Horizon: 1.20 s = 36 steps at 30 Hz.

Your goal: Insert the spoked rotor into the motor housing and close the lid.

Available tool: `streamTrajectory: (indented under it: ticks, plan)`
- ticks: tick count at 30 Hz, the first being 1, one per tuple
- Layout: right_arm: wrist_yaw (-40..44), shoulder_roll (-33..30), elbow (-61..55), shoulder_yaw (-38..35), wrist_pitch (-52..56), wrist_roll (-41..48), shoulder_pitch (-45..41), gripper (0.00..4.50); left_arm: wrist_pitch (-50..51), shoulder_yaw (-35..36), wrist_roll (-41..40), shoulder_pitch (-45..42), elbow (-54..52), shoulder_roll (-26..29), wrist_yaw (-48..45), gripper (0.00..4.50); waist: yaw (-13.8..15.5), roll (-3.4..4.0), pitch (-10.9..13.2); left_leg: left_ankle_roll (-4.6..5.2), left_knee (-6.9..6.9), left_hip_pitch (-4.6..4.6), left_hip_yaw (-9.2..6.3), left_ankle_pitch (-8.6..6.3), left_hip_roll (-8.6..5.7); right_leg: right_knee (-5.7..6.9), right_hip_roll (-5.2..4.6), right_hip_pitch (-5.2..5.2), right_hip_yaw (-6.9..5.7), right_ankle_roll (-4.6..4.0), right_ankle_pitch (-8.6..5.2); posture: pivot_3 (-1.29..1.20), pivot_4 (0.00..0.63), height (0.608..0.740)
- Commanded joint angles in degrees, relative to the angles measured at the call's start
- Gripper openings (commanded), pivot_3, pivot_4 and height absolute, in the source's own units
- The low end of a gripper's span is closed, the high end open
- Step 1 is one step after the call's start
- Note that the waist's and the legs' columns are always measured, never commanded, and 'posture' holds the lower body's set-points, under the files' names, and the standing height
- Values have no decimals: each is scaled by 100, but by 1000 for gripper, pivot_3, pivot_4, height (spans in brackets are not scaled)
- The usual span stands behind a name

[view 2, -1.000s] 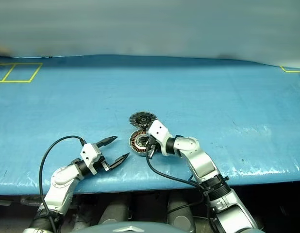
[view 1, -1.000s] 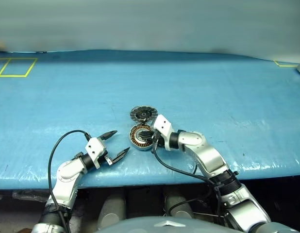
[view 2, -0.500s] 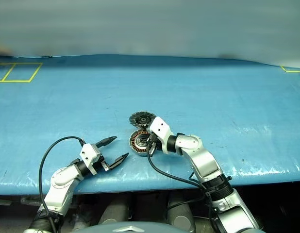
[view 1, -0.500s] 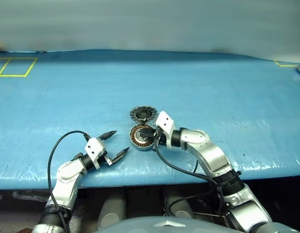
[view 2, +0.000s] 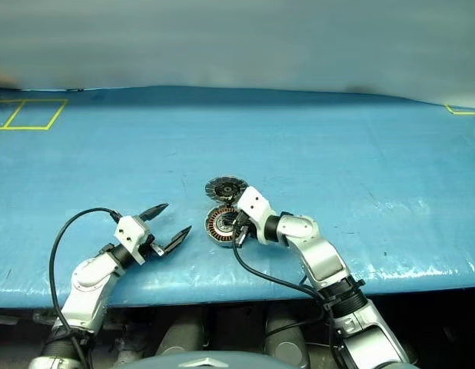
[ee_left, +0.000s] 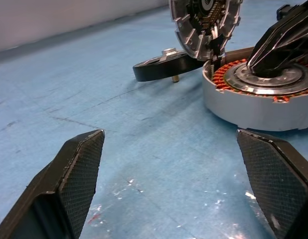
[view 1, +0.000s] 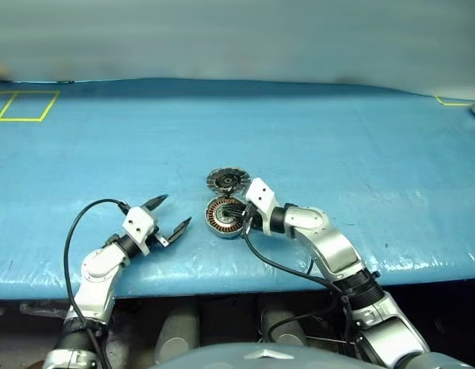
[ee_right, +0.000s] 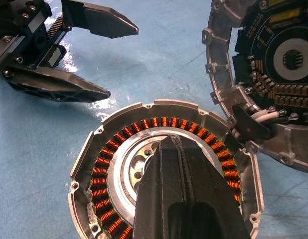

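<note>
The motor housing, a silver cup ringed with copper windings, lies on the blue table near its front edge. Its lid is swung open on the far side, inner face showing. In the left wrist view a black disc lies flat just beyond the lid, partly under it. My right gripper is shut, with nothing between its fingers, and its tips are at the housing's silver centre. My left gripper stands open and holds nothing, a short way left of the housing and pointing toward it.
The blue table cover stretches wide on all sides of the parts. A yellow tape square marks the far left corner and a yellow mark the far right. The table's front edge runs close below both grippers.
My left gripper has drawn back to the left and a little farther onto the table, away from the housing, still open. The right gripper has stayed on the housing.
</note>
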Motion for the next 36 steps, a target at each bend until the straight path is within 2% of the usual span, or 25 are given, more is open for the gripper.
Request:
streamTrajectory:
  ticks: [1, 5, 11, 17, 23, 31, 36]
  plan:
    - [-104, -47, -578, -316, -82, 140, 102, 13, 595, 163, -59, -296, -258, 216, 93, 4500, 3, 0, 0, 0, 0, -1, -3, 0, 0, 0, 0, 0, -2, 0, 0, 0, 150, 740]
    - [-187, -215, -1170, -553, 23, 246, 422, 13, 1572, 103, -507, -926, -346, 500, -460, 4500, 8, -4, 2, 0, 0, -5, -7, 0, -2, -1, 0, 0, -6, 0, 0, 0, 150, 740]
    - [-521, -383, -1650, -919, 76, 276, 873, 13, 2231, -260, -255, -2445, 502, 847, -1234, 4500, 2, -10, 4, 0, 2, -3, -7, 0, -2, 0, 1, 4, -8, 1, 0, 0, 150, 740]
    - [-848, -353, -1897, -1151, 9, 279, 1318, 13, 1792, -1008, 374, -4665, 2738, 869, -2683, 4500, 2, -21, 12, 0, 5, -12, -9, 1, -5, -5, 4, 1, -10, 2, 0, 0, 150, 740]
    - [-1028, -298, -2211, -1042, -371, 176, 1866, 13, 1350, -1720, 1226, -6481, 4689, 511, -3635, 4500, -8, -27, 17, 11, 1, -27, -15, -7, -7, -9, 8, -6, -8, 14, -8, 0, 150, 740]
    - [-1246, -226, -2440, -1027, -487, 151, 2246, 13, 1057, -2523, 2443, -7816, 5839, 41, -3991, 4500, -7, -50, 35, 15, 11, -39, -21, -12, -11, -7, 8, -11, -3, 23, -14, 0, 150, 740]
    - [-1049, -394, -2582, -1085, -492, 319, 2281, 13, 930, -2973, 3143, -8173, 6084, -137, -3935, 4500, -4, -53, 37, 16, 18, -49, -27, -13, -13, -8, 8, -12, -3, 25, -14, 0, 150, 740]
